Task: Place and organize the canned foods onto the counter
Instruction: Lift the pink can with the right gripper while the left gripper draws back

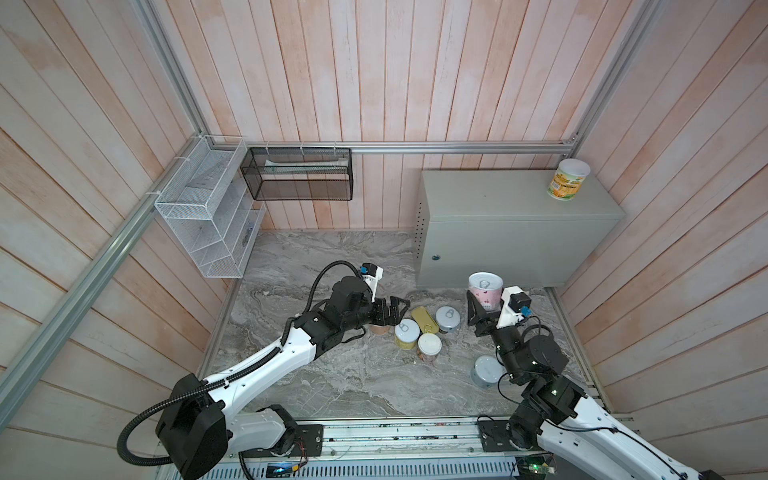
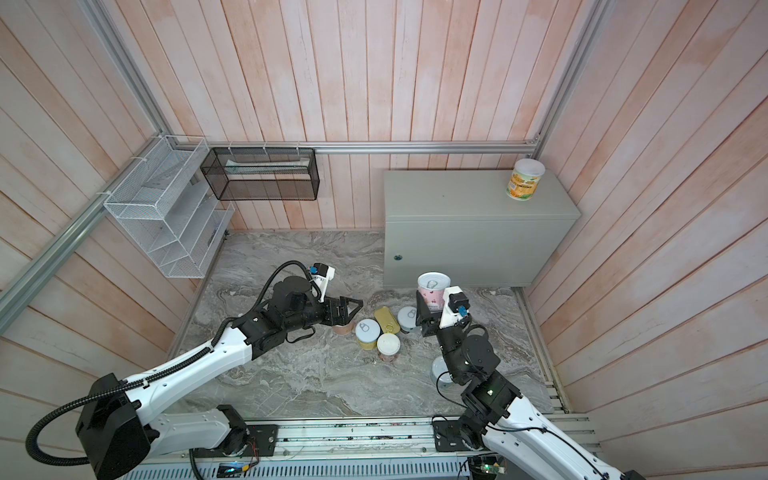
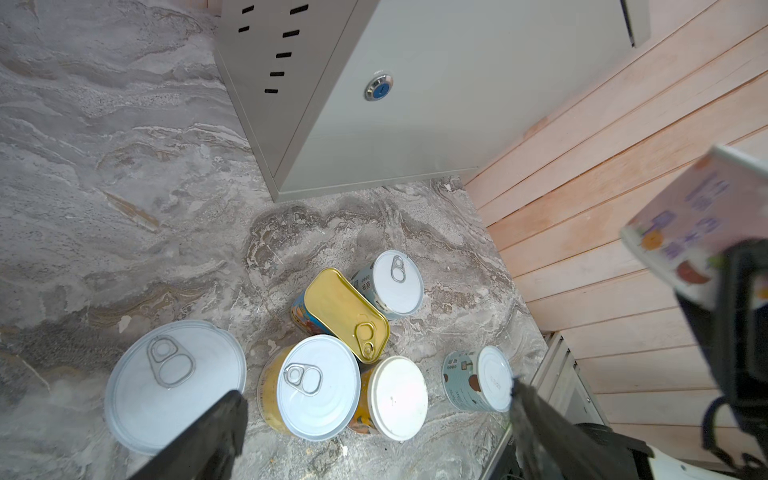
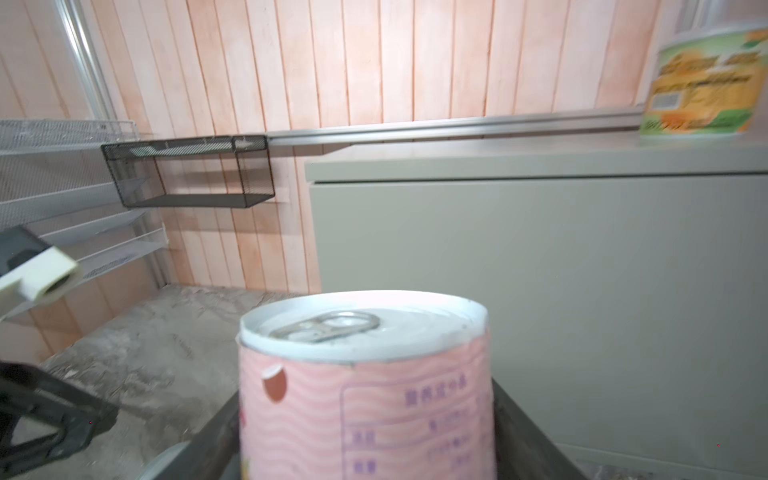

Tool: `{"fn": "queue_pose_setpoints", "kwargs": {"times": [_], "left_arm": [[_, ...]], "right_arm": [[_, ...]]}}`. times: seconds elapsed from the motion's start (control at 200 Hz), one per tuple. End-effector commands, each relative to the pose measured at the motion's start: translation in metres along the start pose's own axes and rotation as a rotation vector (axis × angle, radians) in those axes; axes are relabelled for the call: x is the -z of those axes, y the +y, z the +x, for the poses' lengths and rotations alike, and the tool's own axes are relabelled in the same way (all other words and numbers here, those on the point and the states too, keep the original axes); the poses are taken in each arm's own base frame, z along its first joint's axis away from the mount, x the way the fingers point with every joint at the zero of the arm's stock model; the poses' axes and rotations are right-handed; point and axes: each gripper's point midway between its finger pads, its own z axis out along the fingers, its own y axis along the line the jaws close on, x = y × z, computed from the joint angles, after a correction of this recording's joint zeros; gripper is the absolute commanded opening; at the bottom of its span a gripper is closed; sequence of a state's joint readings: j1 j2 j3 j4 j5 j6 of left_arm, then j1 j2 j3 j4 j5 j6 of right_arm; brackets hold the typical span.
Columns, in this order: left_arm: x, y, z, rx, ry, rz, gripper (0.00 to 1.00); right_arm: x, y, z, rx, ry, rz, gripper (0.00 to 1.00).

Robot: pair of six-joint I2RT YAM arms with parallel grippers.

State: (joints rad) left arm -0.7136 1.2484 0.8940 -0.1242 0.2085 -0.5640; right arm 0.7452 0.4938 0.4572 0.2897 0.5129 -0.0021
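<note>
My right gripper (image 1: 485,306) (image 4: 365,436) is shut on an upright pink can (image 1: 484,290) (image 2: 433,289) (image 4: 365,374), held above the slab in front of the counter (image 1: 511,199) (image 2: 461,199) (image 4: 540,270). One green-and-orange can (image 1: 567,179) (image 2: 525,179) (image 4: 702,83) stands on the counter's back right corner. Several cans cluster on the slab: a yellow one (image 1: 406,333) (image 3: 318,386), a gold-topped rectangular tin (image 1: 425,319) (image 3: 347,313), a white-lidded one (image 1: 429,348). Another stands apart. My left gripper (image 1: 397,309) (image 3: 376,392) hangs open over the cluster, holding nothing.
A white wire basket (image 1: 203,216) and a black mesh basket (image 1: 297,174) hang on the left and back walls. Wooden walls close in the grey marbled slab (image 1: 332,374). A metal rail (image 1: 395,434) runs along the front edge.
</note>
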Motion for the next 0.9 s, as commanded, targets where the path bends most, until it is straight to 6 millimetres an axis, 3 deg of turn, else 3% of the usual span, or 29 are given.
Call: {"fn": "queue_pose_setpoints", "kwargs": {"times": [0.0, 0.2, 0.305, 0.435, 0.65, 0.895], "left_arm": [[0.008, -0.007, -0.007, -0.04, -0.049, 0.039, 1.0], [0.009, 0.006, -0.002, -0.071, -0.06, -0.014, 1.0], [0.01, 0.0, -0.001, -0.083, -0.063, 0.025, 1.0], [0.009, -0.003, 0.001, -0.088, -0.068, 0.049, 1.0], [0.008, -0.001, 0.005, -0.099, -0.053, 0.048, 1.0], [0.007, -0.012, 0.004, -0.078, -0.044, 0.105, 1.0]], "right_arm": [[0.007, -0.023, -0.062, 0.021, -0.126, 0.08, 0.69], [0.002, -0.047, -0.111, 0.088, -0.18, 0.147, 0.7], [-0.004, -0.061, -0.126, 0.1, -0.213, 0.196, 0.7], [-0.022, -0.072, -0.13, 0.111, -0.222, 0.203, 0.7], [-0.045, -0.113, -0.126, 0.077, -0.232, 0.249, 0.69], [-0.055, -0.135, -0.131, 0.119, -0.25, 0.284, 0.68]]}}
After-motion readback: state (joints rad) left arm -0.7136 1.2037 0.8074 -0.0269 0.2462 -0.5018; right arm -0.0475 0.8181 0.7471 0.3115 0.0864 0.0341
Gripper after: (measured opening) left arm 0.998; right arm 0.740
